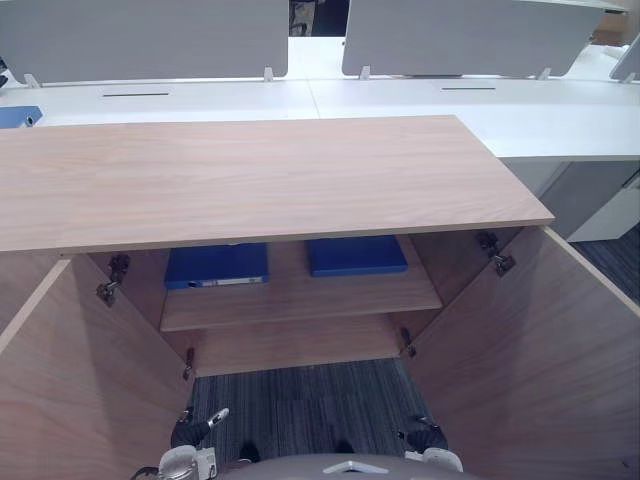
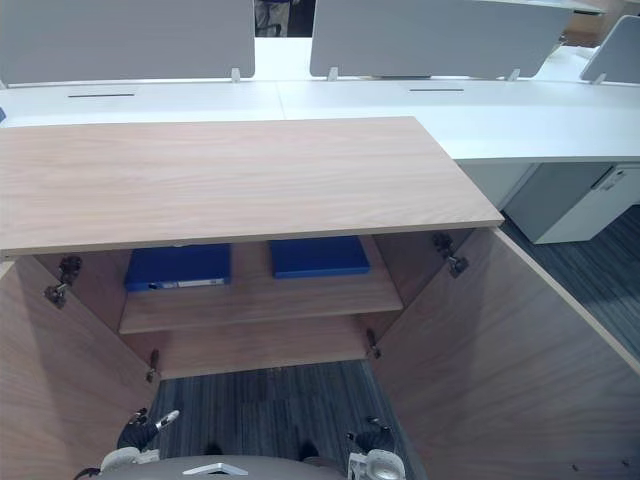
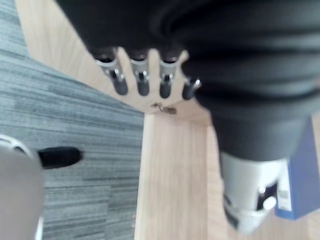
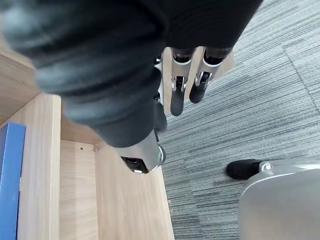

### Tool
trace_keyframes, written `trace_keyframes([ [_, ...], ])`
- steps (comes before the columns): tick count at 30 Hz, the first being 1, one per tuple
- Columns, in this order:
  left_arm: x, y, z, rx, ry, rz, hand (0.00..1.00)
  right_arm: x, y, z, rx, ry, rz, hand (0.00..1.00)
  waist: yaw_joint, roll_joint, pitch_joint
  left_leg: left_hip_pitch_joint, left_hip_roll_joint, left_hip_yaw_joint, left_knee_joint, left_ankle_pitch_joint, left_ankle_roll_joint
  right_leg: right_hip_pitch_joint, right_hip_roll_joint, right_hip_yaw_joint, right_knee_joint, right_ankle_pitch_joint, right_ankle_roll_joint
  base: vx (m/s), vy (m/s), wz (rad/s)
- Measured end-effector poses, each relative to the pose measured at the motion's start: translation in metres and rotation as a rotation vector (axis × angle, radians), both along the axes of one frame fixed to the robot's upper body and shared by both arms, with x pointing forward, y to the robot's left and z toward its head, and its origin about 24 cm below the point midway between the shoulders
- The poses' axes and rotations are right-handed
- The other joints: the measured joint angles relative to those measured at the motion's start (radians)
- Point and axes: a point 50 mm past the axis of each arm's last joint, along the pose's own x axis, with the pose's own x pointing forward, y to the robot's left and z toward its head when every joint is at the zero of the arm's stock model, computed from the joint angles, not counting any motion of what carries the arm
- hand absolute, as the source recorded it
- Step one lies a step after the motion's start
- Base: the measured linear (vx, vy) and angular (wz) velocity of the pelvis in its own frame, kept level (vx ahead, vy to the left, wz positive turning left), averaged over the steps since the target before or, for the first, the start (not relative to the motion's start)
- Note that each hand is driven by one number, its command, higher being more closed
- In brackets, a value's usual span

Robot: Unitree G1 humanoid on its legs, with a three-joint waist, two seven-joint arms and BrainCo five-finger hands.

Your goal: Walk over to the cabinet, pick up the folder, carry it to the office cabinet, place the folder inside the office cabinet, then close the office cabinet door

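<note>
The wooden office cabinet (image 1: 250, 180) stands right before me with both doors swung open, the left door (image 1: 70, 380) and the right door (image 1: 540, 360). On its upper shelf (image 1: 300, 302) lie two blue folders flat, one at the left (image 1: 216, 266) with a white label on its spine and one at the right (image 1: 356, 256). My left hand (image 1: 192, 430) hangs low by the left door, fingers (image 3: 142, 82) straight and holding nothing; the left folder's (image 3: 302, 175) edge shows past it. My right hand (image 1: 425, 438) hangs low by the right door, its fingers (image 4: 180, 92) straight and empty too.
Behind the cabinet runs a row of white desks (image 1: 420, 100) with grey divider screens (image 1: 150, 35). A blue item (image 1: 18, 115) lies on the desk at far left. A white drawer unit (image 2: 580, 205) stands at right. Grey carpet (image 1: 300, 400) lies between the open doors.
</note>
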Motion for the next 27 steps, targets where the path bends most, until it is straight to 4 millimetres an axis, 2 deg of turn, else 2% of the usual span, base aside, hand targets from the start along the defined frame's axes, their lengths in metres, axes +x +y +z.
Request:
trace_keyframes([
  [6,-0.003,0.000,-0.001,-0.001,0.012,0.003,0.00,0.007,-0.002,0.006,-0.009,-0.047,-0.035,0.00,-0.001,0.003,0.001,0.016,-0.006,0.029,0.000,-0.014,-0.002,0.001,0.000,0.042,-0.003,0.001,0.000,0.02,0.023,-0.14],
  [9,-0.006,0.000,-0.002,-0.001,0.020,0.004,0.00,0.025,-0.007,0.025,-0.049,-0.177,-0.031,0.00,-0.016,0.008,0.001,0.032,-0.006,0.056,0.000,-0.029,-0.003,-0.001,0.002,0.073,-0.003,0.004,-0.004,0.03,0.014,-0.32],
  [10,-0.007,0.000,-0.002,0.000,0.021,0.004,0.00,0.032,-0.011,0.037,-0.081,-0.247,-0.027,0.00,-0.025,0.008,0.001,0.037,-0.006,0.068,0.001,-0.038,-0.002,-0.002,0.003,0.081,-0.003,0.003,-0.003,0.04,0.010,-0.27],
  [14,-0.008,0.001,-0.001,0.009,0.023,-0.008,0.00,0.039,-0.022,0.066,-0.151,-0.388,-0.062,0.00,-0.040,0.006,0.001,0.038,-0.005,0.107,0.007,-0.052,-0.010,-0.019,0.009,0.119,-0.002,0.013,0.007,0.06,0.008,-0.29],
  [23,-0.007,-0.001,0.001,0.009,0.000,-0.002,0.00,0.034,-0.047,0.119,-0.306,-0.618,-0.215,0.00,-0.073,0.003,0.004,0.080,0.008,0.251,0.008,-0.103,-0.025,-0.062,0.040,0.245,0.016,0.014,0.004,0.03,-0.008,-0.50],
  [27,-0.004,-0.017,0.002,-0.028,-0.031,0.010,0.00,0.020,-0.062,0.138,-0.396,-0.680,-0.298,0.00,-0.083,0.007,0.007,0.106,0.030,0.326,0.053,-0.146,-0.031,-0.064,0.060,0.274,0.036,0.014,0.004,0.02,-0.052,-0.53],
])
